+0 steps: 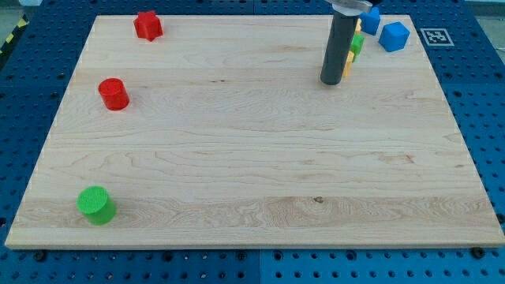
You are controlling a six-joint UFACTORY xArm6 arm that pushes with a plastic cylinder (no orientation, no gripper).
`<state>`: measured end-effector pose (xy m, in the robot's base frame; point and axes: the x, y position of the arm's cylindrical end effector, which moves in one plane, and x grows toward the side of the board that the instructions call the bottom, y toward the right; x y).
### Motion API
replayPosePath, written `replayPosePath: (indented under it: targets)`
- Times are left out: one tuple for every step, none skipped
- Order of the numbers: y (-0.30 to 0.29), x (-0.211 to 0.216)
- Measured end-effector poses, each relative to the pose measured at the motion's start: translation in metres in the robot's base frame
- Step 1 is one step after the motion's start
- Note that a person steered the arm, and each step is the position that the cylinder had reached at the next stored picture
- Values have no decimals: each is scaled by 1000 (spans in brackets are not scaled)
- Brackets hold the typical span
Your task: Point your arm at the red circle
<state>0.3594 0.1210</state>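
The approach is judged barely begun; my tip is seen resting on the wooden board near the view's top right, bare, touching nothing that can be made out, with nothing clamped since the rod has no jaws; the red circle is found well apart from it, near the board's left edge, above the middle; between the two lies only open wood, so the next move is judged to call for a long slide toward the view's left and slightly down, stopped just short of the block so it is pointed at and not shoved. Now the count: two red blocks, the circle and a red star at the view's top left; one green circle at the bottom left; two blue blocks at the top right; a small green block and two yellow blocks are glimpsed just beside the rod, partly hidden, their shapes not to be told.
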Motion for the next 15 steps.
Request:
replayPosePath:
  targets:
    - [-1, -17]
    - [-1, -38]
    - [-1, -60]
    - [5, -71]
    - [6, -71]
    - [-2, -69]
    - [-51, -25]
    - [-91, 50]
    - [-154, 100]
    - [-214, 111]
    - [-278, 111]
    - [-294, 111]
    - [-326, 103]
    - [-360, 93]
    - [-360, 79]
